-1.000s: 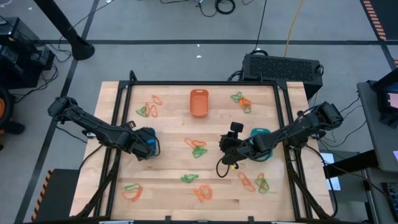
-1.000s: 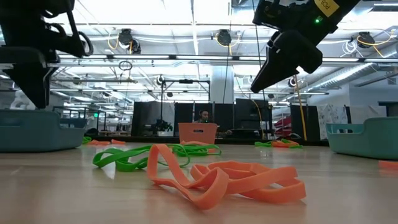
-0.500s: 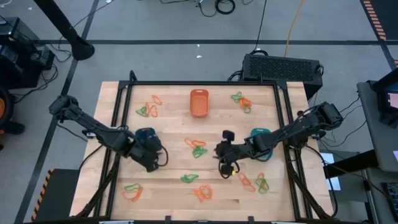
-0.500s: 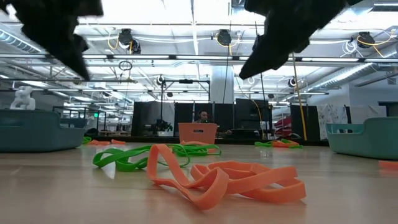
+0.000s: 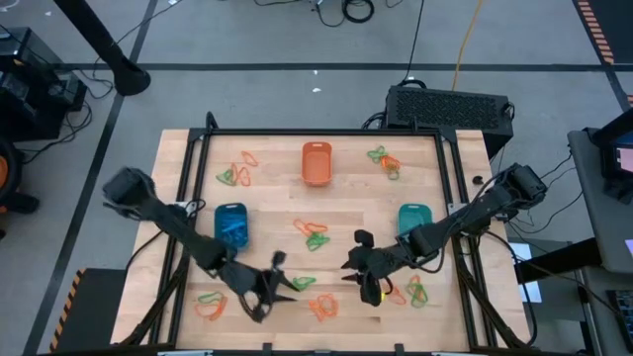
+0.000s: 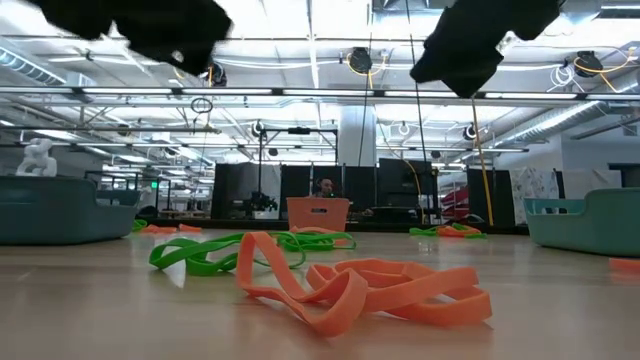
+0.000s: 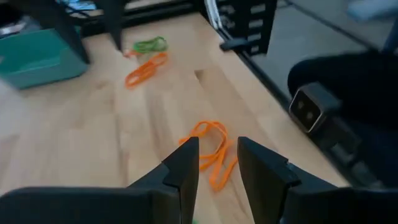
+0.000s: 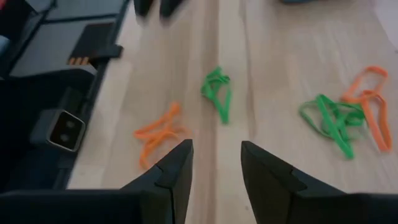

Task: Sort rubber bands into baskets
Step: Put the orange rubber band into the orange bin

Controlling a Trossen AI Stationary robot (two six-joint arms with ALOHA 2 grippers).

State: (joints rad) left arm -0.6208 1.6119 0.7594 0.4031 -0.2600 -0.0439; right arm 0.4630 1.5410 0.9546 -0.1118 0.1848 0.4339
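Note:
Orange and green rubber bands lie in several small clumps on the wooden table. The orange basket (image 5: 316, 163) stands far centre, the blue basket (image 5: 230, 224) left, the teal basket (image 5: 413, 222) right. My left gripper (image 5: 284, 282) hovers open and empty near the front, beside a green band (image 5: 301, 283); an orange clump (image 7: 211, 152) lies ahead of its fingers. My right gripper (image 5: 348, 259) hovers open and empty right of centre, facing that green band (image 8: 217, 93) and the orange clump (image 8: 158, 130). Both arms show as dark shapes at the top of the low view.
Other band clumps lie at centre (image 5: 315, 235), front left (image 5: 208, 302), front right (image 5: 410, 290), far left (image 5: 235, 170) and far right (image 5: 386, 160). A black frame (image 5: 326, 132) borders the table. The two grippers face each other a short way apart.
My left gripper has swung away from the blue basket toward the table's near edge and right, ending by the front green band. My right gripper has gone toward the near edge. The bands and baskets have stayed in place.

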